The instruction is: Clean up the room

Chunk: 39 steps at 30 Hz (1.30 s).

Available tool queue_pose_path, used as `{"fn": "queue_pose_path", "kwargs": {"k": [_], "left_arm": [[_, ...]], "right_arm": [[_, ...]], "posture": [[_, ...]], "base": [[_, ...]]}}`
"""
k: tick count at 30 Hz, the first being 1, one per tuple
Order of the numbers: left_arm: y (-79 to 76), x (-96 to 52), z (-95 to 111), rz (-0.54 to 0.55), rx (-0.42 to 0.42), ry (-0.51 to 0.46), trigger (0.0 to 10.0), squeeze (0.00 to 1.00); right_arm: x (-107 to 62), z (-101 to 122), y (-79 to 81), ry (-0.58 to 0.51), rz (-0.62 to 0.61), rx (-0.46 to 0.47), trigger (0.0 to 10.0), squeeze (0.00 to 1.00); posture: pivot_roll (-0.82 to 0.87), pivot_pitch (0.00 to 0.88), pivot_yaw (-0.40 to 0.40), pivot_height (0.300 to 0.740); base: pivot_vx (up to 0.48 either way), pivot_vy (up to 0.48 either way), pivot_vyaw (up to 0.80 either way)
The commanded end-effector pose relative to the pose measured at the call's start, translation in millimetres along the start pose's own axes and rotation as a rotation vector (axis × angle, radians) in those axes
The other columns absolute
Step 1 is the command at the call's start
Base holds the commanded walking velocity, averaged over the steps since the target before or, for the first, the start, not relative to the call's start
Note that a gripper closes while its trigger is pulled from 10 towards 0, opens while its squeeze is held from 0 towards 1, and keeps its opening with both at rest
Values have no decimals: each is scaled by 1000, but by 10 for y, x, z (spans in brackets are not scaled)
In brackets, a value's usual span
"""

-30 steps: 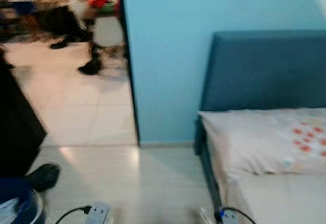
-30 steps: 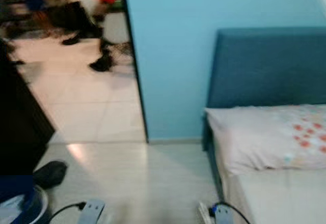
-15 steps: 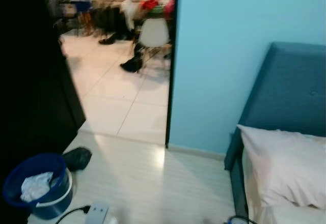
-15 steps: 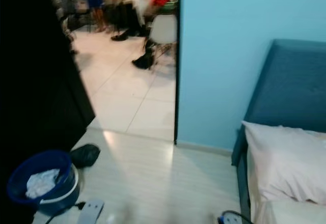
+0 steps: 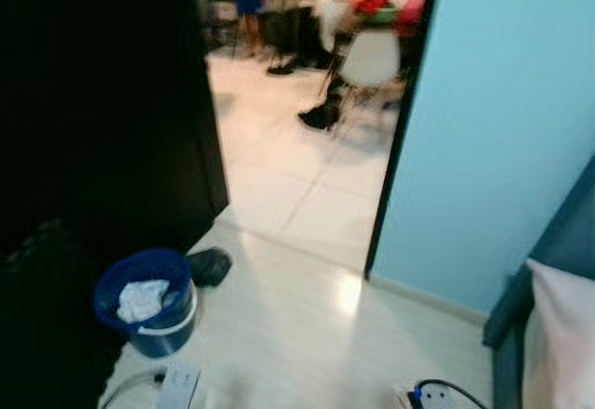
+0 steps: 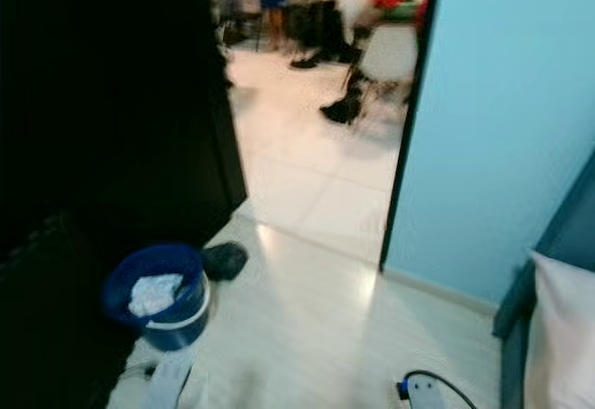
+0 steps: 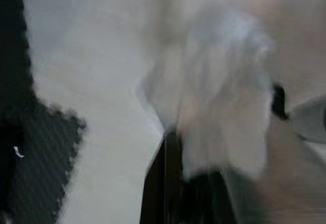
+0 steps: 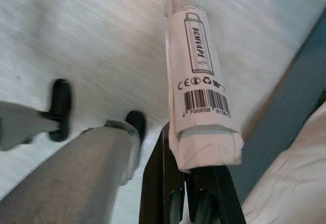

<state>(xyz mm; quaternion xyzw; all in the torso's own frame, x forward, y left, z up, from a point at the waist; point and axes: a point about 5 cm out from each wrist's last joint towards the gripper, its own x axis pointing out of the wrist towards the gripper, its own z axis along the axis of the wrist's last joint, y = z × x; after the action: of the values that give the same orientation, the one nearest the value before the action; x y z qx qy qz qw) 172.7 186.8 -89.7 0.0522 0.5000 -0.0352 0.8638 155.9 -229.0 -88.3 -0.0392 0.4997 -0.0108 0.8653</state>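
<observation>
Clear plastic (blurred) in left gripper

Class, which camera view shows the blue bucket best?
The left eye view: the blue bucket stands whole on the floor, a white rag inside. The right eye view shows it too, slightly more blurred. The wrist views point elsewhere.

Open pale floor runs ahead to the doorway. On the left a dark open door walls that side, with a blue bin and a dark shoe just beside it. The robot's right arm with its cable is near the bed on the right.
</observation>
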Motion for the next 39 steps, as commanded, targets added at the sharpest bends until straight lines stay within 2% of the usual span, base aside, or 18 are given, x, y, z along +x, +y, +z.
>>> {"fn": "queue_pose_path", "kwargs": {"k": [1, 5, 14, 19, 31, 39], "left_arm": [[24, 1, 29, 8, -10, -9, 10000, 0], [-7, 6, 48, -1, -43, -16, 10000, 0], [-23, 9, 56, -7, -46, -17, 10000, 0], [-20, 8, 59, -6, -53, -21, 10000, 0], [-34, 13, 99, -15, -66, -33, 10000, 0], [-44, 18, 153, -17, -69, -49, 10000, 0]], "right_arm": [[16, 88, 35, -24, 15, -14, 10000, 0], [25, 179, 27, -43, 23, -37, 10000, 0], [44, 318, 97, -84, 54, -67, 10000, 0], [51, 339, 136, -81, 69, -88, 10000, 0], [46, 290, 125, -74, 64, -52, 10000, 0], [46, 288, 159, -80, 88, -66, 10000, 0]], "posture": [[31, 0, -27, 740], [33, 0, -30, 740], [34, 0, -30, 740], [34, 0, -30, 740], [31, 0, -28, 740], [31, 0, -28, 740]], "base": [[0, 0, 775], [0, 0, 772], [33, 0, 731], [368, 0, 0], [379, 0, 0], [365, 0, 53]]}}
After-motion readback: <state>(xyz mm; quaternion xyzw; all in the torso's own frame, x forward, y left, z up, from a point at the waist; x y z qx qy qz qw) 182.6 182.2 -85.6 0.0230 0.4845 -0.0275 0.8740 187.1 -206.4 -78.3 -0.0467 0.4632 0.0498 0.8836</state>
